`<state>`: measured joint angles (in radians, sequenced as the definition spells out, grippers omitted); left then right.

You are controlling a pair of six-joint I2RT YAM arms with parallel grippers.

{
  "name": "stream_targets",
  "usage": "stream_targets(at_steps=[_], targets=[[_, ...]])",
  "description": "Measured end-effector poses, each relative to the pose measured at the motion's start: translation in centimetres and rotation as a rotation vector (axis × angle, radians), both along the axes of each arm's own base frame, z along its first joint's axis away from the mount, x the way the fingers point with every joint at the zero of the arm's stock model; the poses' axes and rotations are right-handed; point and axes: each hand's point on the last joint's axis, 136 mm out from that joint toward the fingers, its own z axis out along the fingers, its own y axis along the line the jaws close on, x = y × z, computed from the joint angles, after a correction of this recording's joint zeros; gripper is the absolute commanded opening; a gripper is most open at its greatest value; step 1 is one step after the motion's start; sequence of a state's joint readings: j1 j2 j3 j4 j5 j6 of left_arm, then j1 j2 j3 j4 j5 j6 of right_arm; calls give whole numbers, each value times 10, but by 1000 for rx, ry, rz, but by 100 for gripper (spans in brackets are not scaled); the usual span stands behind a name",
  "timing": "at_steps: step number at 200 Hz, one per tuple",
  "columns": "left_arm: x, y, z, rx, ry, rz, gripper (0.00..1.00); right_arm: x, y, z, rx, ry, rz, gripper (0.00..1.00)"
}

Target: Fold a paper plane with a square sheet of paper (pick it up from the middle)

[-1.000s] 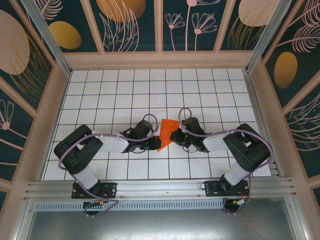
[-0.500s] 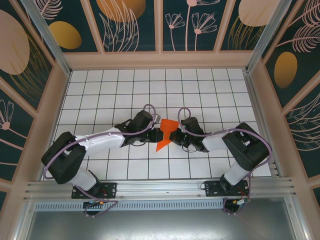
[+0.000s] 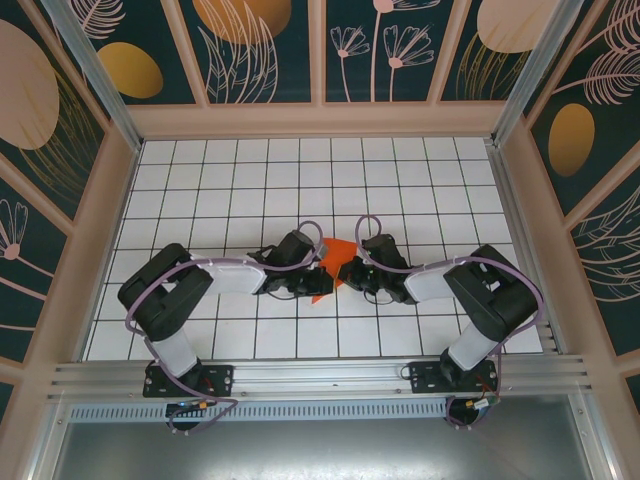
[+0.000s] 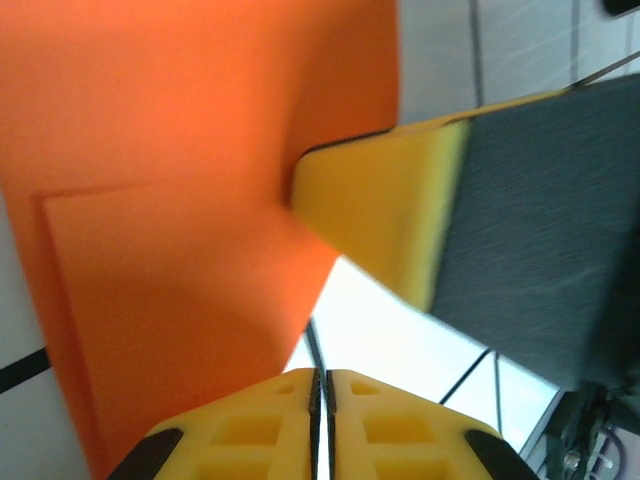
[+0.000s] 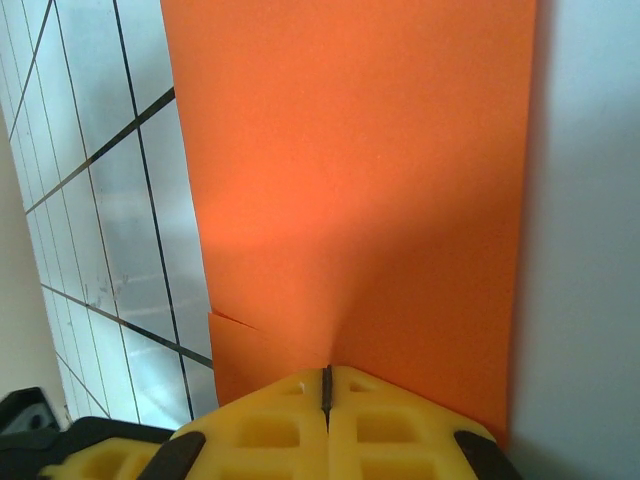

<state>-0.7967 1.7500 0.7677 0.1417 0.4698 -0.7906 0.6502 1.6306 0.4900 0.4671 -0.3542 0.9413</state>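
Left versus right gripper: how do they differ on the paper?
Right gripper is shut on the orange paper, which fans out from its jaws; left gripper has the paper off to one side, and whether it pinches an edge I can't tell. Left gripper reaches in from the left, right gripper from the right. Shared: yellow jaws.

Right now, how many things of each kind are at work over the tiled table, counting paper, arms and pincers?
orange paper sheet: 1
robot arms: 2 (left arm, right arm)
pincers: 2 (left pincer, right pincer)
Total: 5
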Motion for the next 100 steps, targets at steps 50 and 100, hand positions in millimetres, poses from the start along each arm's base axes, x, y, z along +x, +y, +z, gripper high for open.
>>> stream_targets(at_steps=[50, 100], targets=[[-7, 8, -7, -20, -10, -1, 12, 0, 2, 0, -1, 1, 5, 7], [-35, 41, -7, 7, 10, 30, 12, -1, 4, 0, 3, 3, 15, 7]])
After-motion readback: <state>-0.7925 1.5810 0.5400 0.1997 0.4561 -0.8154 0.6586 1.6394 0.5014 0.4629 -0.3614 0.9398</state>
